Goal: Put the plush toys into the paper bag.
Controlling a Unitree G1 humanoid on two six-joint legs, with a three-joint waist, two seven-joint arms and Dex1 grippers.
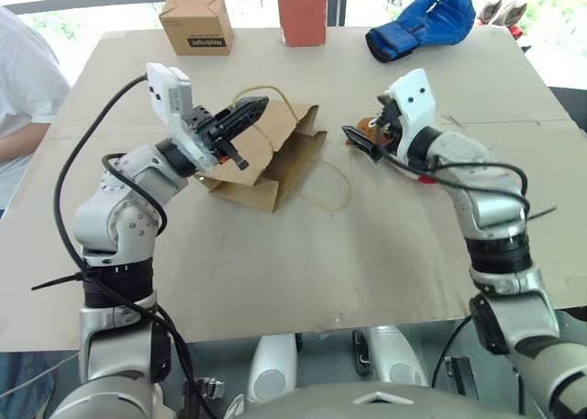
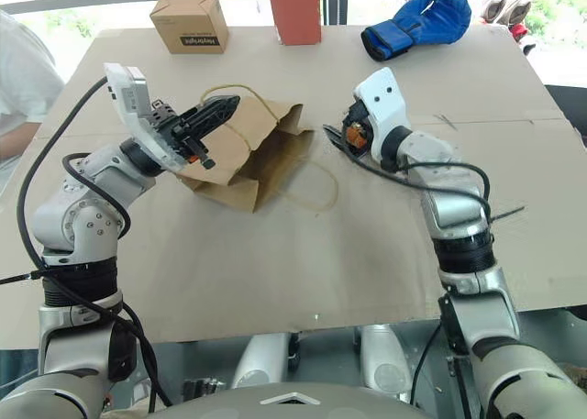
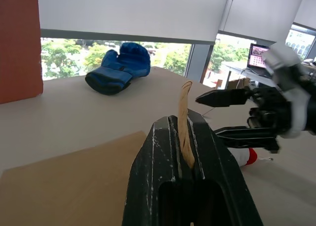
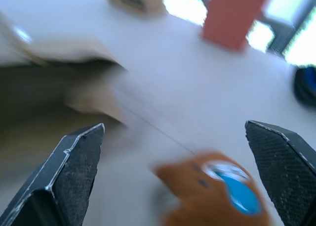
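Presently left end effector [image 3: 185, 137] clamping paper bag [image 1: 266, 158] handle [image 3: 184, 122], right end effector [image 4: 173, 152] spread above brown plush toy [image 4: 217, 191]

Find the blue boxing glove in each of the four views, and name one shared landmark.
Left eye: blue boxing glove, far edge, upper right.
Right eye: same far edge.
Left wrist: beyond the pinched handle, at.
Right wrist: cropped at the frame edge.
Landmark: red box, beside the glove.

Cardboard-covered table [image 1: 303, 281], paper bag [image 1: 266, 162], brown plush toy [image 4: 217, 196], blue boxing glove [image 1: 422, 25], cardboard box [image 1: 195, 23], red block [image 1: 301, 11]
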